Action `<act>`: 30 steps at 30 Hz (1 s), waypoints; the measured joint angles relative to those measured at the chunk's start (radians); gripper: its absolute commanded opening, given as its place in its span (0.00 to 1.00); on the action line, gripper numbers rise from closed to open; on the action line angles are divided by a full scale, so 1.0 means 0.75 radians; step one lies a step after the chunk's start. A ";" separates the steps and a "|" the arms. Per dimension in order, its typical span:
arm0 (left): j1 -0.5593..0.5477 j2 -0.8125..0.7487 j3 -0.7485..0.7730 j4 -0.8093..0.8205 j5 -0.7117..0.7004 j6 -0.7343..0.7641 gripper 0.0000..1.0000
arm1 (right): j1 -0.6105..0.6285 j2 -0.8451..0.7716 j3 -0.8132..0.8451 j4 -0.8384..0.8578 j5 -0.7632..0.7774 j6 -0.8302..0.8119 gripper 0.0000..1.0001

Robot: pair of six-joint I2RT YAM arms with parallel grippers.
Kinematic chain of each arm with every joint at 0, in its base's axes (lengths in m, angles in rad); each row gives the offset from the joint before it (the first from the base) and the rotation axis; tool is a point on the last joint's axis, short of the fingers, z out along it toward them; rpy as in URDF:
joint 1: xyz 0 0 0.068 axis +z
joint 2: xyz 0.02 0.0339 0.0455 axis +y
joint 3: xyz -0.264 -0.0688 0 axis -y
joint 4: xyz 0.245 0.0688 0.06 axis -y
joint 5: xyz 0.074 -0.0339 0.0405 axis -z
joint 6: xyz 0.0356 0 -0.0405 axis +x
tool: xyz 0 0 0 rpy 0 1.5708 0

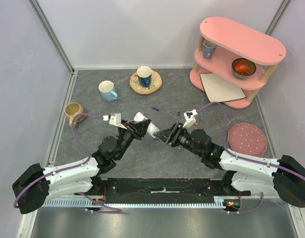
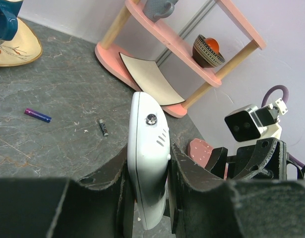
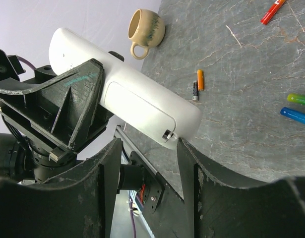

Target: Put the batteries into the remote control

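Above the desk [image 1: 142, 163], the left pincer [image 2: 148, 166] clamps the raised remote control [image 2: 148, 144] by its long edges, a sound hold for a light, stiff, slick shell. The right pincer [image 3: 147, 148] gapes empty at its latch end. Beyond, the batteries [image 2: 38, 115] lie loose, likely to roll.

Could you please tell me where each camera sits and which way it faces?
Top external: above and behind, looking down on the table; left arm and right arm show.
Left wrist: on the left arm, facing the pink shelf; left gripper clamps the remote control.
Right wrist: on the right arm, facing the beige mug; right gripper open by the remote control's end.
Both wrist views share the remote control.
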 measured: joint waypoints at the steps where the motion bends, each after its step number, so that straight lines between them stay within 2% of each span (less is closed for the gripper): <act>1: 0.000 -0.002 -0.002 0.001 0.001 0.000 0.02 | -0.001 0.000 0.000 0.000 0.000 0.000 0.56; 22: 0.000 0.008 -0.017 0.013 0.003 0.000 0.02 | -0.008 0.010 0.001 0.001 -0.001 -0.004 0.58; 30: -0.001 0.031 -0.017 0.015 0.003 -0.001 0.02 | -0.009 0.010 0.001 0.001 -0.007 -0.003 0.62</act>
